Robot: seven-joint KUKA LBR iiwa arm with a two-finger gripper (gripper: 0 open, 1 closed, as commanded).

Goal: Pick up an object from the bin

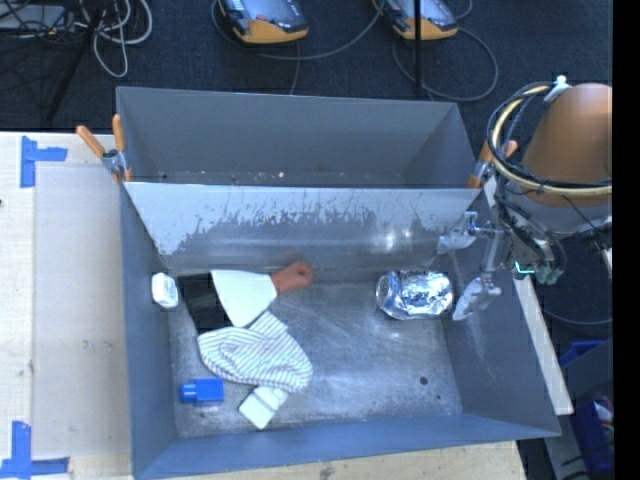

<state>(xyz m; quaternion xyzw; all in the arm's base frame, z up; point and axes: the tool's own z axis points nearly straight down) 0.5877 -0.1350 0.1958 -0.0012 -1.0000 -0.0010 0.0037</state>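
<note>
Arm in from the right, over the right end of the grey metal bin (300,168). Gripper (465,268) sits low by the right wall, near the floor. I read it as released: the two metal fingers (458,236) stand spread apart, with nothing between them.

Nearest thing is a crumpled ball of silver foil (415,295), on the floor right of centre. It lies just left of the lower finger. I can't tell from this angle whether they touch.

Everything else is well apart from the gripper, at the left end:
- white flat scraper with a reddish-brown handle (248,293), handle pointing towards the middle of the bin
- black flat piece (203,306) partly under the scraper
- small white rounded container (165,289) by the left wall
- grey-and-white striped cloth (255,358), bunched up just in front of the scraper
- small blue block (203,391) near the front left corner
- white rectangular block (262,406) poking out from under the cloth's front edge
</note>
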